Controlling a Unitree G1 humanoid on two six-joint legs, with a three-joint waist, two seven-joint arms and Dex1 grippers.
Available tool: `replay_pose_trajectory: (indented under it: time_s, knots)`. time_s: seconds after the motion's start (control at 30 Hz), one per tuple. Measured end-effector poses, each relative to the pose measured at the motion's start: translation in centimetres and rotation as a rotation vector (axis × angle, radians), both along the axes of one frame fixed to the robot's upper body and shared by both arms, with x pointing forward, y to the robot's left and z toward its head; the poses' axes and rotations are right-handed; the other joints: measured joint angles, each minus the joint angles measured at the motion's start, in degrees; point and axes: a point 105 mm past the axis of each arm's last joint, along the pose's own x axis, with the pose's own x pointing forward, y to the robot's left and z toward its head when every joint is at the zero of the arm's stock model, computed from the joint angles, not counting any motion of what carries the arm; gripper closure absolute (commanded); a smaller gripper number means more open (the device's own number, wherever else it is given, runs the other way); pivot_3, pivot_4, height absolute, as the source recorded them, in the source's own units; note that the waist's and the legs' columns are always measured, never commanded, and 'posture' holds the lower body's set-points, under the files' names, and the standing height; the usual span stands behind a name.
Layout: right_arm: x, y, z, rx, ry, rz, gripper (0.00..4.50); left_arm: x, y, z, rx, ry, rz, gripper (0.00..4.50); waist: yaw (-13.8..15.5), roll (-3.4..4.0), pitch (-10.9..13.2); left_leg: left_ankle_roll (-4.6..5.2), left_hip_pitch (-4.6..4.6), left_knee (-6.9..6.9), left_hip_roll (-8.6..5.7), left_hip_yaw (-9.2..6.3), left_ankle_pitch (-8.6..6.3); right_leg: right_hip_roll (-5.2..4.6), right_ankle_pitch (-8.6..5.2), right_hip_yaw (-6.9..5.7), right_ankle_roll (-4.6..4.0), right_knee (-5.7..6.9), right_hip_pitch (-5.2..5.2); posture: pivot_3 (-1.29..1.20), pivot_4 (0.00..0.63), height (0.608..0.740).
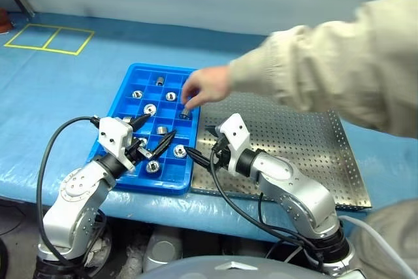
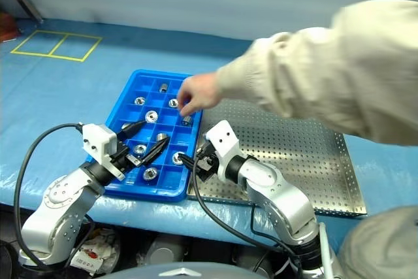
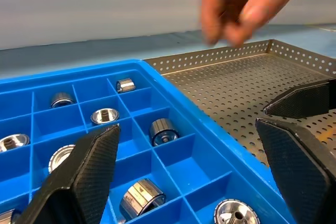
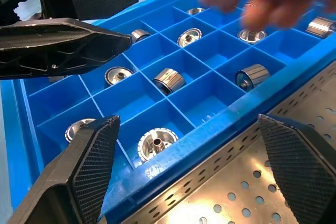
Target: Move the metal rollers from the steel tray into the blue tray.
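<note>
The blue tray (image 1: pixel 115 136) lies left of the steel tray (image 1: pixel 307 142), their long sides touching. Several metal rollers sit in its compartments, such as a metal roller (image 1: pixel 150 109) near the middle and another (image 4: pixel 155 145) by the near rim. My left gripper (image 1: pixel 155 132) hangs open over the tray's near cells with nothing between its fingers (image 3: pixel 79 177). My right gripper (image 1: pixel 202 145) is open too, over the seam between the two trays, pointing at the blue tray. A person's hand (image 1: pixel 206 86) hovers over the tray's far right cells, fingertips just above a roller (image 1: pixel 185 114).
The person's beige sleeve (image 1: pixel 326 63) stretches across above the steel tray from the right. A yellow taped square (image 1: pixel 49 37) marks the blue tabletop at the far left. A black cable (image 1: pixel 49 155) loops from my left wrist. Both trays sit near the table's front edge.
</note>
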Motion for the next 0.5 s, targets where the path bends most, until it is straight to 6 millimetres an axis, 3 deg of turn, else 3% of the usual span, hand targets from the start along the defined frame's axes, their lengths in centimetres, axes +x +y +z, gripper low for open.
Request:
replay_pose_trajectory:
  time_s: [0.5]
  knots:
    - [-0.20,0.27,-0.09,-0.001,0.004,0.014,0.06,-0.17,0.12,-0.33,0.003,0.013,0.003,0.00,-0.92,0.00,0.00,0.00,0.04,0.00,-0.01,0.01,0.00,-0.01,-0.02,0.05,-0.04,0.02,0.01,0.33,0.150,0.740]
